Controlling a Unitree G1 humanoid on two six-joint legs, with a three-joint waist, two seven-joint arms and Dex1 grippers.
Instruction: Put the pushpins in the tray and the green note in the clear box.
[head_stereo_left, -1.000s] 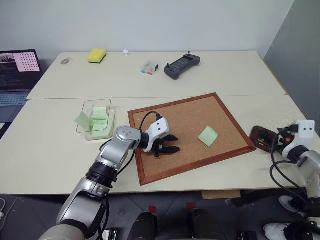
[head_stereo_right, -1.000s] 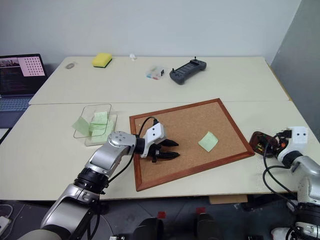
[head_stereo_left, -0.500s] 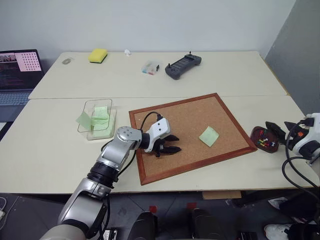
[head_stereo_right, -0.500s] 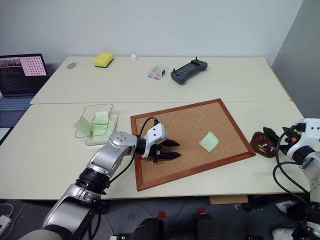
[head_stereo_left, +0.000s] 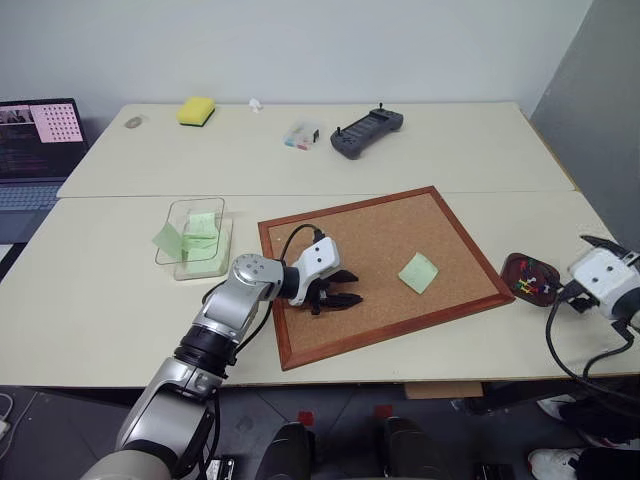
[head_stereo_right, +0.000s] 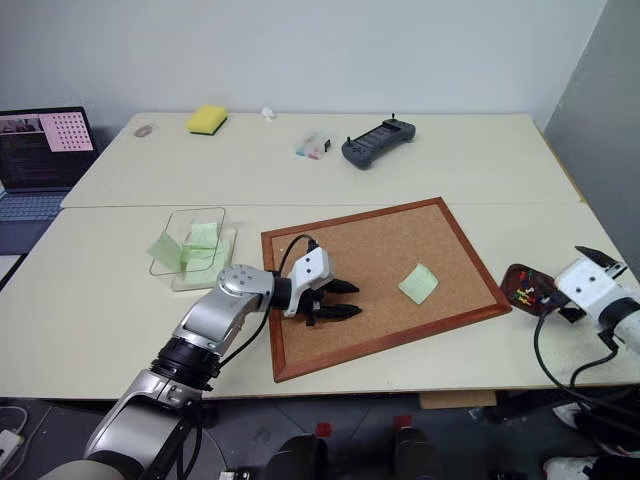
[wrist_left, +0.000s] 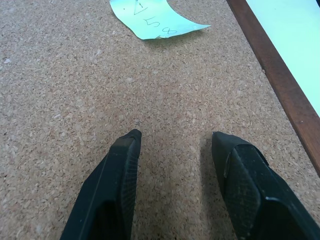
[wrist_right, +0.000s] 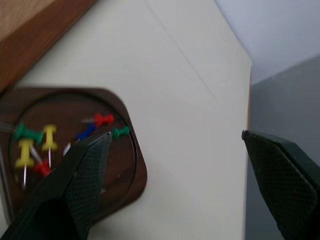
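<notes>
Green note lies on corkboard, apart from left gripper, jaws part-open, empty. Right gripper spread wide, empty, beside tray holding pushpins.

Green note flat on corkboard; pushpins in tray; clear box upright
</notes>
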